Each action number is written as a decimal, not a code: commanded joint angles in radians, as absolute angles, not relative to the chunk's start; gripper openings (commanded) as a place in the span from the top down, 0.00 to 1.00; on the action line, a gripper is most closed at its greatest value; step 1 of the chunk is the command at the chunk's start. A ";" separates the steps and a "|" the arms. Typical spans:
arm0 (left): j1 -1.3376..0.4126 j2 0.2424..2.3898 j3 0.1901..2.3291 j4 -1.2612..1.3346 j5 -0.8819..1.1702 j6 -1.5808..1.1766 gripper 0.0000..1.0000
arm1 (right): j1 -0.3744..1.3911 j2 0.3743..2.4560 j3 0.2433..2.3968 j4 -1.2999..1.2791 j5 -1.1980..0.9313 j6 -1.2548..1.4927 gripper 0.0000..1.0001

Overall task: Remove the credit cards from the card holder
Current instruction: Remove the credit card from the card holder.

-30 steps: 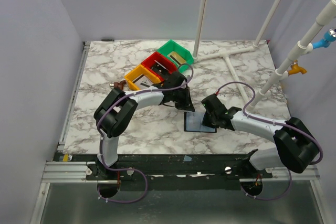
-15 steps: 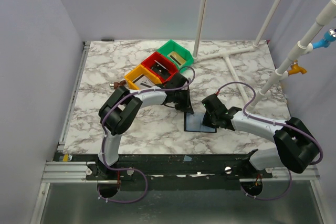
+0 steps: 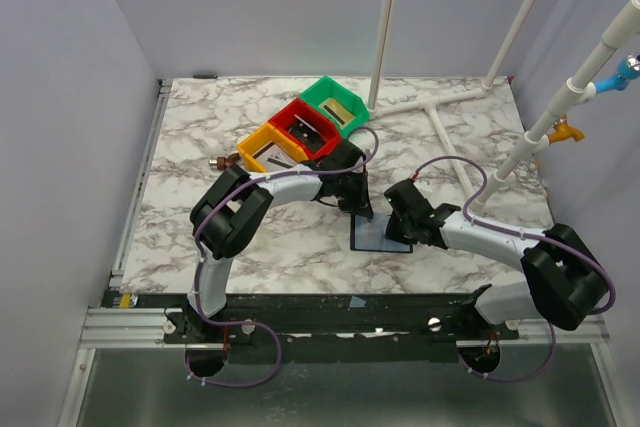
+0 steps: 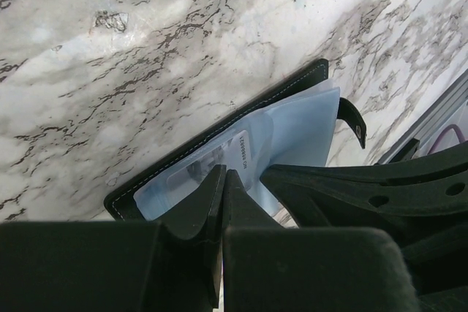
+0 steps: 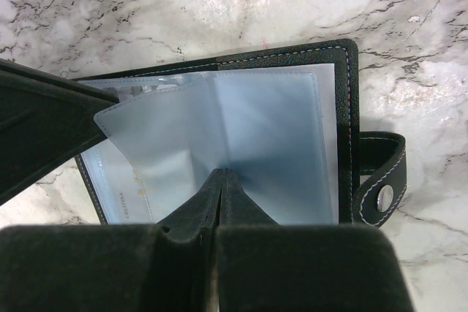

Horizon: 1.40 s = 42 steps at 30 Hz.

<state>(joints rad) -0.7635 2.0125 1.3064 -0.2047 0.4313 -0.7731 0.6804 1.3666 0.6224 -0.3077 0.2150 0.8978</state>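
Note:
The black card holder (image 3: pixel 375 237) lies open on the marble table, its bluish clear sleeves facing up. In the right wrist view, the card holder (image 5: pixel 344 107) shows a snap strap (image 5: pixel 380 193) at the right. A pale card (image 5: pixel 121 180) with small print sits in a lower-left sleeve. In the left wrist view a pale printed card (image 4: pixel 243 153) shows in a sleeve just past my fingertips. My left gripper (image 4: pixel 223 173) is shut, its tips at the sleeves on the holder's far edge (image 3: pixel 358 211). My right gripper (image 5: pixel 223 174) is shut, its tips pressed into a sleeve. No tan-gold card shows in the holder.
Yellow (image 3: pixel 266 150), red (image 3: pixel 304 127) and green (image 3: pixel 336 102) bins stand in a diagonal row behind the left gripper. White pipes (image 3: pixel 445 137) lie and rise at the back right. The table's near edge (image 3: pixel 330 297) is just below the holder.
My left arm has lowered slightly, bringing its gripper closer onto the holder's far edge. The right arm and the holder have not visibly moved.

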 commanded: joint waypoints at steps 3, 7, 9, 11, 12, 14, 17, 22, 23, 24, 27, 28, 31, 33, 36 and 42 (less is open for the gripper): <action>-0.781 2.005 1.323 -0.209 0.463 -0.759 1.00 | 0.678 1.357 0.607 -0.334 0.197 0.900 0.99; -0.782 2.017 1.316 -0.203 0.469 -0.751 1.00 | 0.679 1.337 0.632 -0.350 0.203 0.890 0.99; -0.782 2.017 1.309 -0.201 0.472 -0.747 1.00 | 0.678 1.328 0.640 -0.359 0.208 0.887 0.99; -0.782 2.011 1.301 -0.198 0.472 -0.747 1.00 | 0.678 1.322 0.646 -0.365 0.211 0.885 0.99; -0.783 2.009 1.297 -0.198 0.471 -0.746 1.00 | 0.678 1.318 0.648 -0.367 0.212 0.885 0.99; -0.783 2.003 1.291 -0.199 0.470 -0.739 1.00 | 0.678 1.314 0.650 -0.368 0.211 0.885 0.99; -0.786 1.999 1.293 -0.205 0.481 -0.726 1.00 | 0.678 1.309 0.654 -0.371 0.210 0.882 0.99; -0.796 1.993 1.305 -0.210 0.504 -0.722 1.00 | 0.678 1.285 0.682 -0.392 0.214 0.876 0.99; -0.801 1.992 1.308 -0.209 0.512 -0.724 1.00 | 0.677 1.277 0.690 -0.403 0.220 0.874 0.99; -0.803 1.993 1.313 -0.209 0.516 -0.724 1.00 | 0.678 1.270 0.701 -0.413 0.227 0.873 0.99; -0.819 1.994 1.332 -0.214 0.523 -0.726 1.00 | 0.678 1.241 0.727 -0.448 0.247 0.868 0.99; -0.824 1.998 1.335 -0.210 0.528 -0.731 1.00 | 0.677 1.229 0.735 -0.463 0.256 0.868 0.99; -0.835 2.012 1.348 -0.195 0.544 -0.750 1.00 | 0.677 1.190 0.756 -0.503 0.284 0.869 0.99; -0.844 2.025 1.361 -0.190 0.549 -0.761 1.00 | 0.677 1.160 0.765 -0.528 0.299 0.871 0.99; -0.858 2.044 1.385 -0.186 0.547 -0.779 1.00 | 0.677 1.122 0.774 -0.563 0.315 0.871 0.99; -0.873 2.103 1.441 -0.210 0.524 -0.801 1.00 | 0.678 1.072 0.773 -0.614 0.340 0.881 0.99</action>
